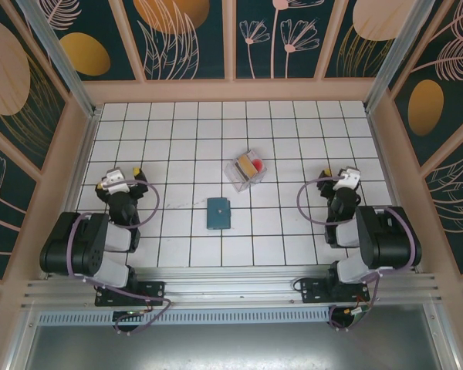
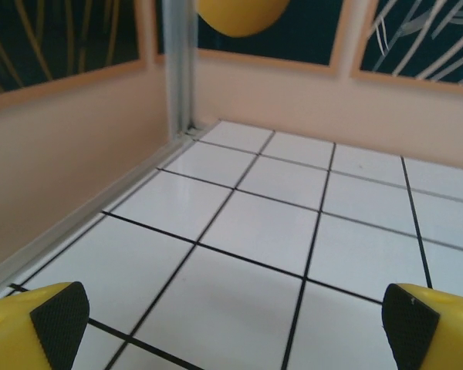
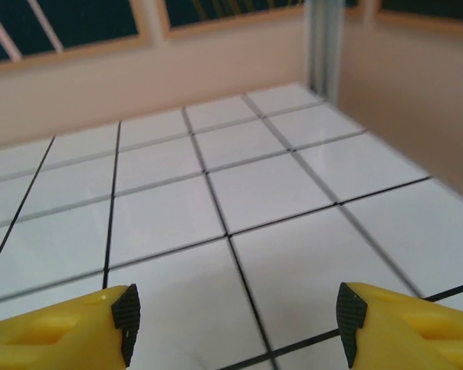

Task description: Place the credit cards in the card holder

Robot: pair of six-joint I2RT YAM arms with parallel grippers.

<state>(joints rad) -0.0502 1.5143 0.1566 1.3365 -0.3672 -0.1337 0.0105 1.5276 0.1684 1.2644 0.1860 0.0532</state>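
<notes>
The teal card holder (image 1: 218, 213) lies flat and closed on the white tiles near the middle of the table. Behind it, a clear plastic tray (image 1: 245, 170) holds the credit cards (image 1: 251, 167), a yellow-tan one and a red one showing. My left gripper (image 1: 126, 173) is moving above the left side of the table, far from both; its yellow fingers (image 2: 38, 327) stand wide apart over bare tile. My right gripper (image 1: 338, 177) is moving above the right side, still opening, with nothing between its fingertips (image 3: 127, 320).
Peach walls with dark floral panels close in the table on three sides. A metal corner post (image 2: 179, 69) stands ahead of the left gripper, and another post (image 3: 324, 46) ahead of the right one. Open tiles separate both arms from the holder.
</notes>
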